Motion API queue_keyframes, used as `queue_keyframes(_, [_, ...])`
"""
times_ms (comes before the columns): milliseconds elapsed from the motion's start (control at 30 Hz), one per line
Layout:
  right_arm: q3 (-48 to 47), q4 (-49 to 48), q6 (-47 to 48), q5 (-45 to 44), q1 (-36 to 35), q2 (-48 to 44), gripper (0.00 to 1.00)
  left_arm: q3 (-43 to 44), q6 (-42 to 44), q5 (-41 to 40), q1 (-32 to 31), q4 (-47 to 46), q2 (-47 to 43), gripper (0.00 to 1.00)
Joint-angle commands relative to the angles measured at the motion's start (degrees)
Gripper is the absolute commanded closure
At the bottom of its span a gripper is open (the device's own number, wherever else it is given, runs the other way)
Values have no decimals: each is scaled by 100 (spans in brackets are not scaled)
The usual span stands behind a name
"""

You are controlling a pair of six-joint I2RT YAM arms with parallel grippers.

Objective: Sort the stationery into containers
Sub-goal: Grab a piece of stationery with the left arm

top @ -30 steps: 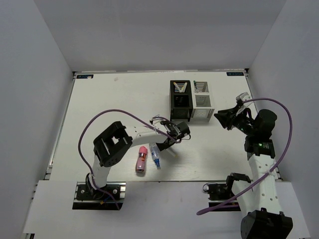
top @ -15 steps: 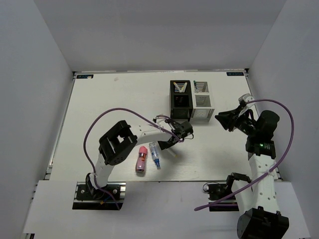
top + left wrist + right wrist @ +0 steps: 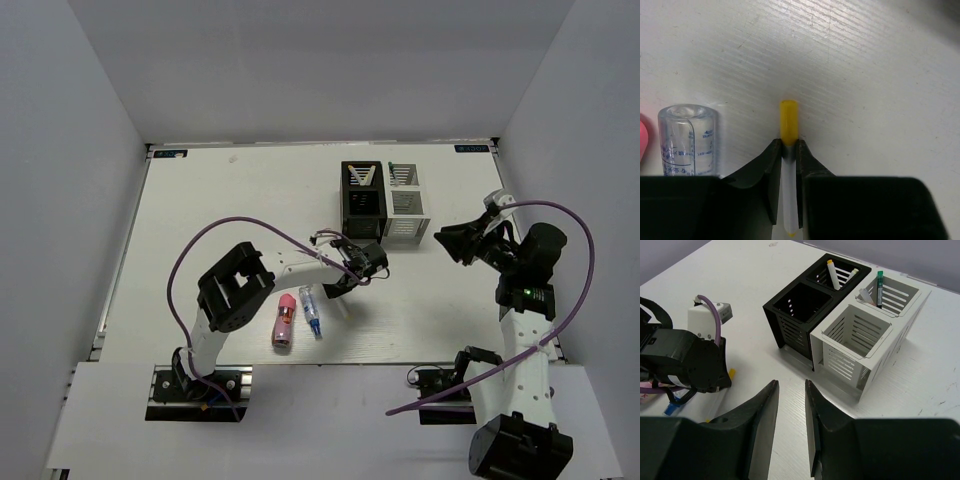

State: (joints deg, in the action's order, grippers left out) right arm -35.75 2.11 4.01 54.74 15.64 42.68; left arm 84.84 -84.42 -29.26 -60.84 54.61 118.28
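Pen (image 3: 788,117), yellow-ended, pinched in left gripper (image 3: 788,146)

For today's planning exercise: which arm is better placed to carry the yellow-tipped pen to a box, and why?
Left. The left hand is shut on the yellow-tipped pen, beside the clear tube. The right hand hangs open and empty near the white box.

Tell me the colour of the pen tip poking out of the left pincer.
Yellow, on the pen; left wrist view shows it best.
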Motion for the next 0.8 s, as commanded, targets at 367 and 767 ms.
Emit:
queue_keyframes(367, [-20, 97, 29, 362, 238, -13, 66, 165, 1883, -352, -139, -485, -849, 100])
queue_keyframes(767, [-46, 184, 135, 476, 326, 101, 68, -1004, 4634, -36, -121, -3262, -2810, 100])
